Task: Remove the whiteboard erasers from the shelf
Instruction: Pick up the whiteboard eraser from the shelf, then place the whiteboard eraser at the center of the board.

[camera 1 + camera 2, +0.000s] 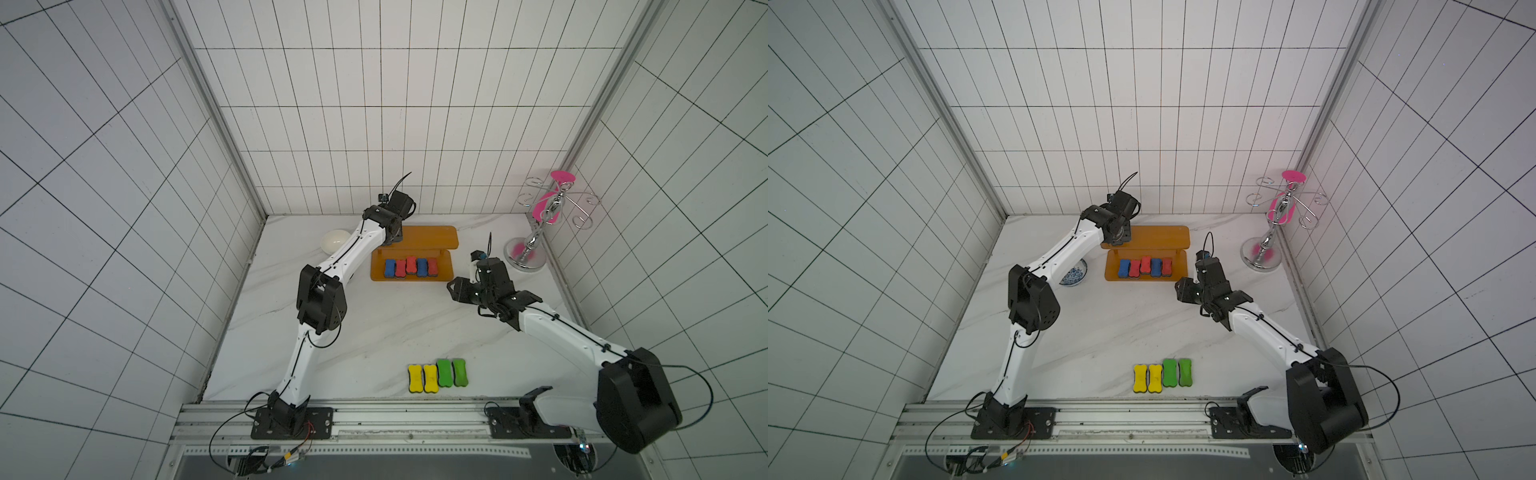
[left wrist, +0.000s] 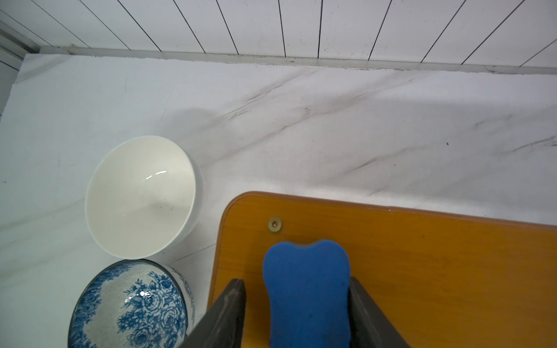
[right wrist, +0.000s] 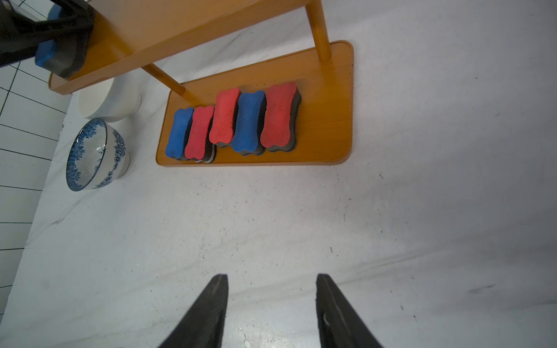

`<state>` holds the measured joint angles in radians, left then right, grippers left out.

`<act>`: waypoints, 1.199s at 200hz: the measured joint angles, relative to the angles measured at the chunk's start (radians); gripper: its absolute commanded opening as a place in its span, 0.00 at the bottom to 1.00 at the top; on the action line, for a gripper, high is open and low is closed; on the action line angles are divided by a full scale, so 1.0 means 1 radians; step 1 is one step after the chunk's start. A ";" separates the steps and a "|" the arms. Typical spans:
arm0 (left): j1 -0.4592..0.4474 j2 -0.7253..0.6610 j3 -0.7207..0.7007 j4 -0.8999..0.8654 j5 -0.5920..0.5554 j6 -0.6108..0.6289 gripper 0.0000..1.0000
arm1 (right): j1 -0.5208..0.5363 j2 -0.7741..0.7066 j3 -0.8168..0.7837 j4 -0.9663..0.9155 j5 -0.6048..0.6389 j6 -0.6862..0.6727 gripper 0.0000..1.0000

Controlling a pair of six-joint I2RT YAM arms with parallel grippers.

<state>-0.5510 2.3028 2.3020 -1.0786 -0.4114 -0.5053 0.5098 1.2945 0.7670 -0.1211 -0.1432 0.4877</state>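
The orange-brown shelf (image 1: 432, 237) (image 1: 1160, 237) stands at the back of the table. A blue eraser (image 2: 307, 286) (image 3: 45, 52) lies on its top board (image 2: 422, 271). My left gripper (image 2: 297, 281) (image 1: 394, 237) straddles this eraser. One finger touches its side, and a gap shows at the other finger (image 2: 235, 298), so the gripper is open. Several blue and red erasers (image 1: 410, 267) (image 1: 1145, 267) (image 3: 235, 120) sit in a row on the lower board (image 3: 325, 120). My right gripper (image 3: 271, 280) (image 1: 455, 289) hangs open and empty over bare table in front of the shelf.
Two yellow erasers (image 1: 423, 379) and two green erasers (image 1: 452, 372) lie near the table's front edge. A white bowl (image 2: 141, 195) (image 1: 335, 242) and a blue-patterned bowl (image 2: 129, 304) (image 3: 90, 153) stand left of the shelf. A chrome hook stand (image 1: 540, 224) occupies the back right corner.
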 measured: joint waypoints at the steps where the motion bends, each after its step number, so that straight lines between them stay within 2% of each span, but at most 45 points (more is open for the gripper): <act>1: 0.000 0.000 0.000 0.000 0.000 0.002 0.46 | 0.000 0.000 0.000 0.000 0.000 0.000 0.50; 69: 0.000 0.001 0.000 0.005 0.020 0.007 0.23 | 0.000 -0.027 0.000 -0.001 -0.003 0.001 0.50; 97: -0.005 -0.018 -0.021 0.002 0.029 0.000 0.18 | 0.000 -0.050 0.000 -0.004 -0.003 0.002 0.50; 113: -0.019 -0.066 -0.083 0.001 0.032 -0.014 0.17 | 0.000 -0.074 0.000 -0.012 -0.003 0.003 0.49; 131: -0.052 -0.184 -0.243 0.019 0.029 -0.039 0.17 | 0.000 -0.123 0.000 -0.036 -0.003 0.006 0.48; 149: -0.116 -0.356 -0.465 0.066 0.027 -0.079 0.17 | 0.000 -0.221 -0.023 -0.056 -0.002 0.021 0.48; 172: -0.243 -0.591 -0.747 0.126 0.028 -0.158 0.17 | 0.000 -0.420 -0.092 -0.107 -0.002 0.048 0.48; 192: -0.372 -0.731 -0.953 0.181 0.029 -0.253 0.17 | 0.000 -0.572 -0.134 -0.173 -0.002 0.071 0.48; 213: -0.510 -0.802 -1.156 0.229 0.028 -0.374 0.17 | 0.001 -0.695 -0.160 -0.249 -0.001 0.093 0.48; 240: -0.661 -0.795 -1.343 0.266 0.054 -0.524 0.16 | 0.003 -0.797 -0.164 -0.342 0.002 0.112 0.48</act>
<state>-1.2125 1.5082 0.9588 -0.8127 -0.3576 -1.0290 0.5129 0.4973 0.6029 -0.4629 -0.1413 0.5999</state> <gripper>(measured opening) 0.320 0.480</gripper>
